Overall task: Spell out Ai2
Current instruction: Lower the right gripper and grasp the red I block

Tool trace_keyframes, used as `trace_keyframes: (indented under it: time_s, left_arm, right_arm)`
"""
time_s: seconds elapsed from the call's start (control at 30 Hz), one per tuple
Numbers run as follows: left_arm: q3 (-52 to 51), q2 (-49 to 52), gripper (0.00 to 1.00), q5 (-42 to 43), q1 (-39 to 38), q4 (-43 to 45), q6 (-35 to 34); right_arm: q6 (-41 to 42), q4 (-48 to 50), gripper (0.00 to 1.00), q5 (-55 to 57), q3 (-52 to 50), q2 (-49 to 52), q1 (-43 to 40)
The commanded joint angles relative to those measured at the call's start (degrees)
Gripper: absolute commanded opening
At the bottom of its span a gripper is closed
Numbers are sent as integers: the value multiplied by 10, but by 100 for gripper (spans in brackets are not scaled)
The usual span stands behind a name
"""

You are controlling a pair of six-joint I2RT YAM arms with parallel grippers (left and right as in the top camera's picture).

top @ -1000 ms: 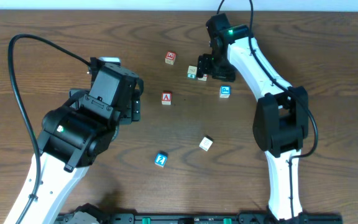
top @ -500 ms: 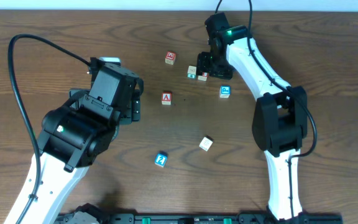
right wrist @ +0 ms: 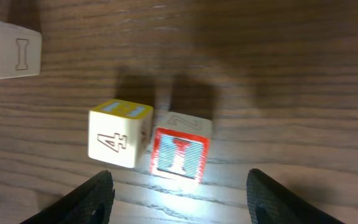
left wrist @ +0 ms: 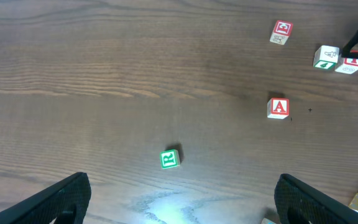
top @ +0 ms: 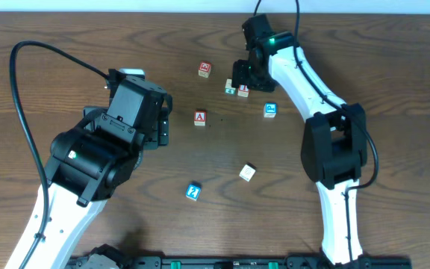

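Observation:
A red "A" block [top: 200,117] lies mid-table; it also shows in the left wrist view [left wrist: 279,107]. A red "I" block [top: 243,91] touches a cream "4" block [top: 231,89]. The right wrist view shows both, the "I" block [right wrist: 180,151] just right of the "4" block [right wrist: 120,134]. A blue "2" block [top: 193,191] lies near the front. My right gripper [top: 245,75] is open and empty just behind the pair, its fingers [right wrist: 179,208] straddling them. My left gripper [top: 164,127] is open and empty left of the "A" block, high over the table [left wrist: 179,208].
Another red block [top: 204,69] lies at the back, a blue block [top: 270,110] to the right of the pair, and a cream block [top: 248,172] in front. A green "R" block [left wrist: 170,158] sits ahead of my left gripper, hidden under the arm in the overhead view.
My right gripper has shifted slightly back and left, uncovering the red "I" block beside the "4" block. The left arm and the other blocks have not moved.

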Motion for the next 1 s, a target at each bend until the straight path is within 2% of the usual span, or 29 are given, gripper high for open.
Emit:
trace_keyframes:
  time_s: [0.0,0.33,0.97]
  left_arm:
    - [10,2,95,-2,2,-4,10]
    - [10,2,95,0,2,-5,10]
    - [10,2,95,5,2,-5,10]
  right_arm:
    - [-7,5,68,16,-11,7,9]
    - [-13,2,68,64,-11,7,7]
    - [-11,14,68,81,-24,7,8]
